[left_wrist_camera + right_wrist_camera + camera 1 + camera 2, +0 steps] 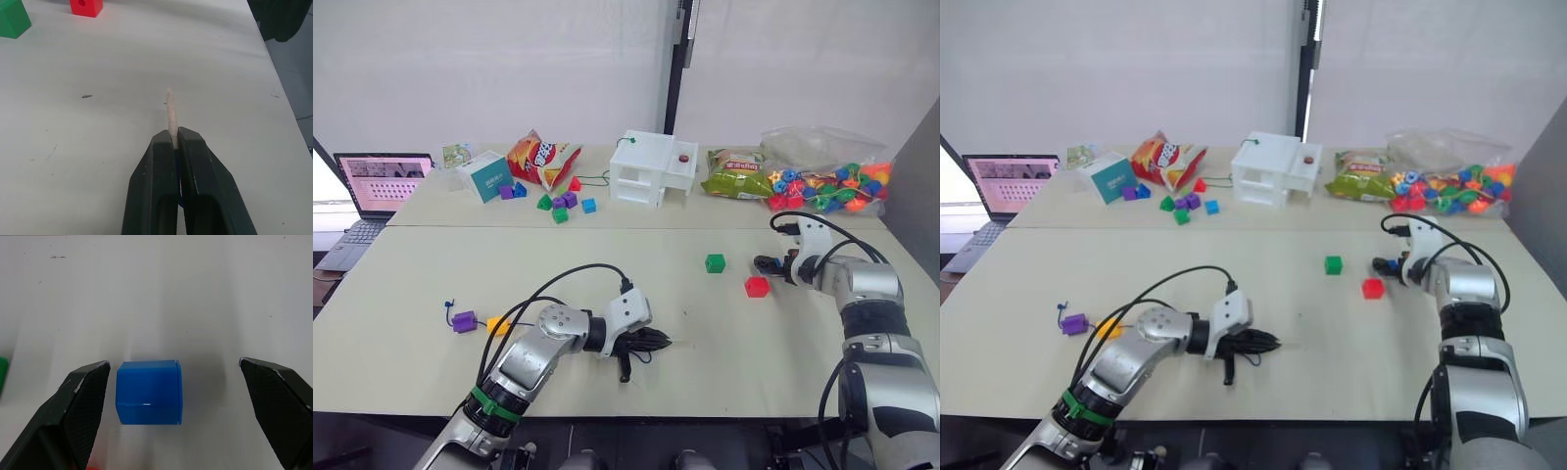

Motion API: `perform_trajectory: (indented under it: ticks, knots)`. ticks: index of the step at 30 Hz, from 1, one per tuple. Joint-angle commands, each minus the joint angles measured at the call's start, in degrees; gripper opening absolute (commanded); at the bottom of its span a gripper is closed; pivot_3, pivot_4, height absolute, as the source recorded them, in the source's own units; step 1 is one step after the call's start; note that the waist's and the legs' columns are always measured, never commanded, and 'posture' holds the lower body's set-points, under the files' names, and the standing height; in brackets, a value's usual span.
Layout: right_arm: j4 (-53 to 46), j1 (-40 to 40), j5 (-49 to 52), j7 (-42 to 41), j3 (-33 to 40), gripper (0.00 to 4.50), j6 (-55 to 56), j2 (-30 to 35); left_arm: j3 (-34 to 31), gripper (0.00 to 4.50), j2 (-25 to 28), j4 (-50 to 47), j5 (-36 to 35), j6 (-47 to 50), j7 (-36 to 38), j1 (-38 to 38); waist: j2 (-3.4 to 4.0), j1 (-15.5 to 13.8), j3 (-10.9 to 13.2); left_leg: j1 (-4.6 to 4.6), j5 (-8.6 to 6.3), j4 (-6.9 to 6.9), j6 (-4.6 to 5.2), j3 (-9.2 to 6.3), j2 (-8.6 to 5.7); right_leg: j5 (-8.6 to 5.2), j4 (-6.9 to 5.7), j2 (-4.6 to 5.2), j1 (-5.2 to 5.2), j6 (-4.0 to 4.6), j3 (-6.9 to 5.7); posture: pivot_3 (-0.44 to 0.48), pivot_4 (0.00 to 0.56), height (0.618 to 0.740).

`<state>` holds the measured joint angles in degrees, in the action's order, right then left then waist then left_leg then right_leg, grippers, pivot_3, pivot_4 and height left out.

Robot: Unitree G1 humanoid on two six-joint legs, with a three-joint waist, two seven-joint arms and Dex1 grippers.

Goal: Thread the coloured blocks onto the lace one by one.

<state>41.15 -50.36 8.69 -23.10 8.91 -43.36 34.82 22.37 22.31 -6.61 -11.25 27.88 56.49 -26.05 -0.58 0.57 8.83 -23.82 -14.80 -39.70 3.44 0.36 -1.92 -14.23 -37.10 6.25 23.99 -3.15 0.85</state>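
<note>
Counter (607,294): pale, matte, lightly scuffed, two slabs joined by a seam.

Blue block (149,391): smooth glossy plastic cube with a bevelled edge, resting on the counter between the jaws of the right gripper (176,396). The jaws are spread wide; one finger is set just beside the block, the other well apart, and nothing is held. The right forearm is bent inward over the counter's right part.

Red block (757,286): cube with a round hole, lying just beside the right gripper. Green block (715,262): cube, near the red one.

Lace (170,112): stiff, pale, rough-textured tip pinched between the closed jaws of the left gripper (175,139), projecting forward just above the counter. The left arm is stretched low across the counter's near edge, wrist turned toward the right.

Purple block (464,321) and yellow-orange block (497,325): side by side at the counter's left, on a thin dark string.
</note>
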Motion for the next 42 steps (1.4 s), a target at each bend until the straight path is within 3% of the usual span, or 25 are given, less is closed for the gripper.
perform_trajectory:
  ticks: [1, 9, 12, 14, 16, 20, 22, 27, 31, 34, 42]
  knots:
    - [2.0, -1.7, -1.1, -0.4, -0.5, 3.94, 3.4, 0.3, -0.2, 0.0, -0.2, -1.7, -0.3, 0.0, -0.6, -0.2, 0.0, 0.0, 0.0, 0.0, 0.0, 0.0, 0.0, 0.0, 0.0, 0.0, 0.0, 0.0, 0.0, 0.0, 0.0, 0.0, 0.15, 0.74]
    - [2.0, -0.9, -0.5, -1.0, 0.0, 1.26, 5.4, -0.1, -0.1, 0.0, 0.1, -1.8, -0.4, 0.0, -0.6, -0.3, 0.0, 0.1, 0.0, 0.0, 0.0, 0.01, -0.01, 0.0, 0.0, 0.0, -0.01, 0.01, 0.02, 0.0, 0.01, 0.0, 0.15, 0.74]
    - [-0.8, -0.1, 0.6, -0.9, 1.0, 1.21, 5.4, -0.2, 0.0, 0.0, 0.2, -1.8, -0.4, 0.0, -0.4, -0.3, 0.0, 0.1, 0.0, 0.0, 0.0, 0.01, -0.01, 0.0, 0.0, 0.0, -0.01, 0.02, 0.02, 0.0, 0.01, 0.0, 0.15, 0.74]
    - [-8.2, 2.3, 1.8, -1.1, 2.1, 1.21, 3.1, 0.4, 0.0, 0.0, 0.4, -2.0, -0.5, 0.1, -0.3, -0.2, 0.0, 0.0, 0.0, -0.01, 0.0, 0.01, -0.01, 0.0, 0.0, 0.0, -0.01, 0.02, 0.03, 0.0, 0.01, 0.0, 0.15, 0.74]
    - [-19.1, 6.0, 3.5, -0.6, 3.7, 1.21, -1.4, 1.0, -0.1, 0.0, 0.6, -2.2, -0.6, 0.1, -0.2, 0.0, 0.02, -0.1, 0.0, -0.05, 0.0, 0.02, -0.01, -0.01, 0.0, 0.0, -0.02, 0.04, 0.08, 0.0, 0.02, 0.0, 0.15, 0.74]
    - [-53.5, 16.1, 11.2, 2.5, 10.3, 1.21, -20.9, -0.5, -0.5, 0.0, 1.3, -2.3, -0.8, 0.1, 0.0, 0.3, 0.09, -0.4, 0.0, -0.27, -0.01, -0.02, 0.01, -0.11, 0.02, 0.01, -0.1, 0.06, 0.22, -0.01, -0.04, 0.0, 0.15, 0.74]
    - [-65.0, 18.5, 14.1, 3.9, 12.5, 1.21, -29.1, -2.5, -0.7, 0.0, 1.6, -2.3, -1.0, 0.3, 0.2, 0.4, 0.09, -0.6, 0.0, -0.31, -0.01, -0.02, 0.01, -0.13, 0.03, 0.01, -0.08, 0.06, 0.26, -0.01, -0.05, 0.0, 0.15, 0.74]
    - [-90.3, 23.8, 18.9, 8.7, 12.6, 1.21, -48.3, -16.1, -1.0, 0.0, 2.3, -1.8, -1.3, 0.2, 1.0, 0.3, 0.1, -0.5, -0.1, -0.23, -0.02, -0.08, 0.02, -0.22, 0.09, 0.0, -0.08, -0.02, 0.17, -0.01, -0.07, 0.0, 0.15, 0.74]
    - [-97.0, 35.5, 17.4, 13.8, 5.3, 1.21, -49.1, -21.0, -0.9, 0.0, 2.3, -1.3, -1.3, 0.1, 1.5, -0.2, 0.11, -1.3, -0.1, -0.25, -0.01, -0.09, 0.02, -0.25, -0.07, 0.01, -0.07, 0.07, 0.16, -0.01, -0.12, 0.0, 0.15, 0.74]
    - [-98.3, 39.4, 16.0, 15.5, 2.4, 1.21, -48.6, -22.0, -0.9, 0.0, 2.3, -1.4, -1.4, 0.2, 1.7, -0.3, 0.11, -1.1, -0.1, -0.26, 0.01, -0.11, 0.06, -0.14, -0.18, 0.04, -0.05, 0.16, 0.19, -0.09, -0.05, 0.0, 0.15, 0.74]
    - [-90.4, 50.4, 11.9, 18.4, -7.2, 1.21, -35.3, -24.9, -1.4, 0.0, 3.0, -2.4, -1.3, 0.6, 1.9, -0.5, 0.1, -0.4, -0.1, 0.02, 0.07, -0.04, 0.01, -0.16, -0.08, 0.03, -0.04, 0.0, -0.01, -0.07, -0.09, 0.0, 0.15, 0.74]
